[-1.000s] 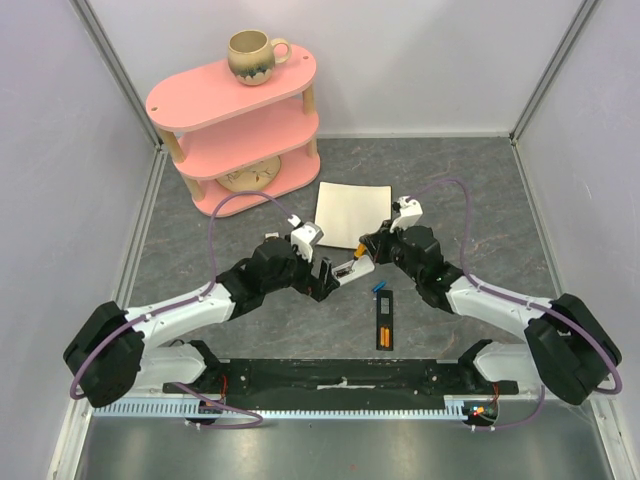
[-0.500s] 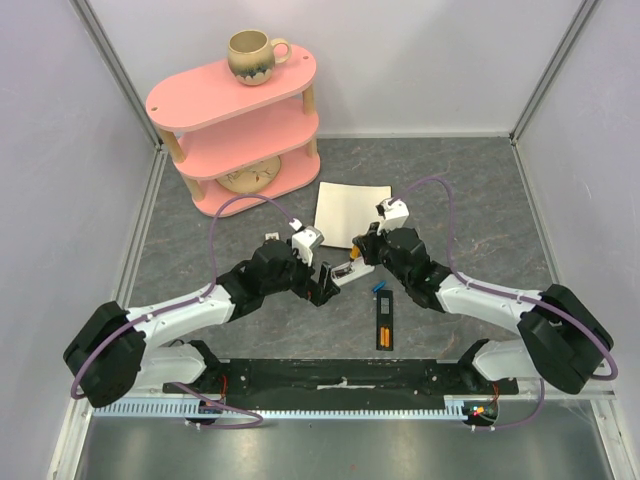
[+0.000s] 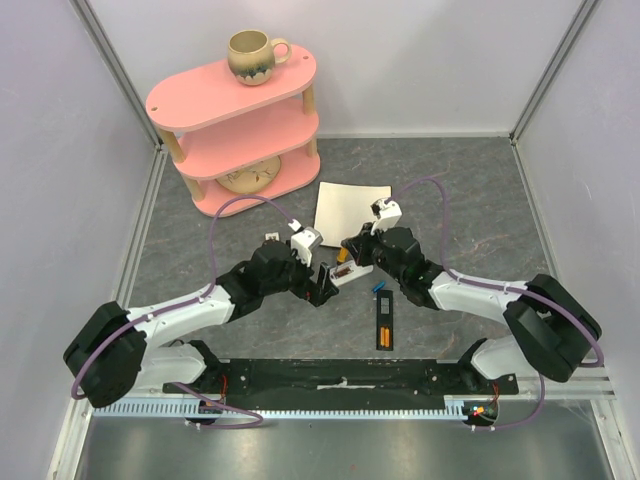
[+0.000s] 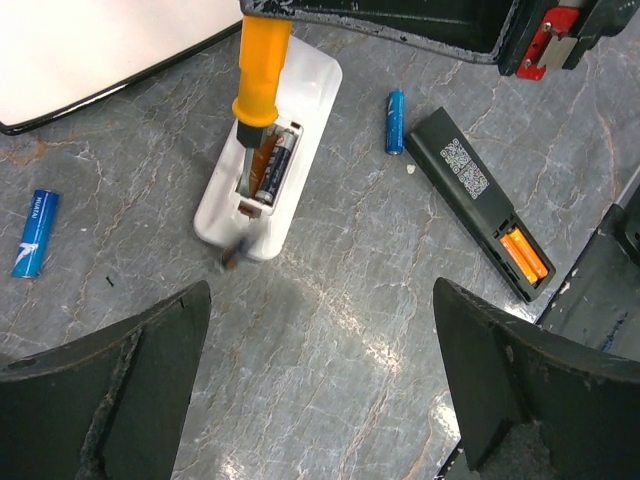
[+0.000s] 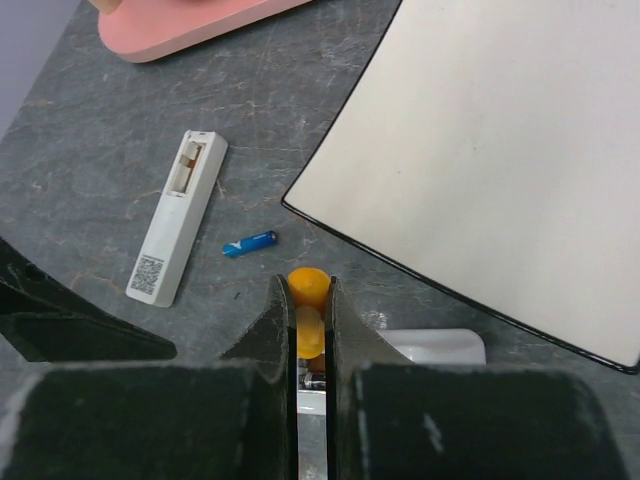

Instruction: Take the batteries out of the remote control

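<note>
Grey marbled tabletop (image 3: 470,200) inside a walled enclosure. White remote (image 4: 310,100) lies at centre of the left wrist view with its bay uncovered and one dark battery (image 4: 277,165) seated in it. Right gripper (image 5: 308,296) is pinched tight on the orange-handled screwdriver (image 4: 262,70). Its metal tip sits inside the bay, beside that cell. Left gripper (image 4: 320,400) is spread wide, holds nothing, and hovers over bare table at lower frame. Loose blue battery (image 4: 395,107) lies on the table between the white remote and the black remote (image 4: 465,175). Two orange batteries (image 4: 523,255) sit in the black remote's open bay. Second blue battery (image 4: 36,233) lies at left edge, near the white board (image 4: 90,40). Pink shelf (image 3: 235,110) with mug (image 3: 252,55) on top is at upper left of the overhead view.
</note>
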`<state>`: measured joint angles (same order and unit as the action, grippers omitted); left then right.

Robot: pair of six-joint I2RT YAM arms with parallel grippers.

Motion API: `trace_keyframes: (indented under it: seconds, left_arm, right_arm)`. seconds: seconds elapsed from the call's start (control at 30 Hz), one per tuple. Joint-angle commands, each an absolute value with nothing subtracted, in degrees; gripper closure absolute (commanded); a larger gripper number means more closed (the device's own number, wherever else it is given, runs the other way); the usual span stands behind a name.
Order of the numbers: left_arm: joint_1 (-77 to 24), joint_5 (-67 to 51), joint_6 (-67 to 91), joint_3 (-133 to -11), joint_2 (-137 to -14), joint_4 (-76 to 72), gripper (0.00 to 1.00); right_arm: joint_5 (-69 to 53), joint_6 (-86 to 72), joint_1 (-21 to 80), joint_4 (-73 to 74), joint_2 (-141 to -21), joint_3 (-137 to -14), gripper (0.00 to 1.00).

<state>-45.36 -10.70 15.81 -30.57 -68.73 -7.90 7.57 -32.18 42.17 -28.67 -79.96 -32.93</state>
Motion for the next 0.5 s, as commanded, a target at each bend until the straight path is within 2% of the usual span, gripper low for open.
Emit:
trace_keyframes:
  seconds: [0.0,0.2,0.47]
  left_arm:
    - [-44.91,-11.43,17.14,-30.23,-67.59,-10.46,0.03]
    - [-44.39,-11.16,16.70,-29.88,-67.76,-10.46,0.03]
    - [-44.47,-10.90,14.07,-31.64,-73.12,-10.55,0.06]
  right_arm:
    - [3.69,-36.56,42.36,-33.83,-80.68,-33.31,1.00]
    - [2.02,-37.62,42.45,-34.80,-81.04,-34.45,1.00]
    - [6.76,-34.37,42.36,-29.89,-75.43,-34.63,1.00]
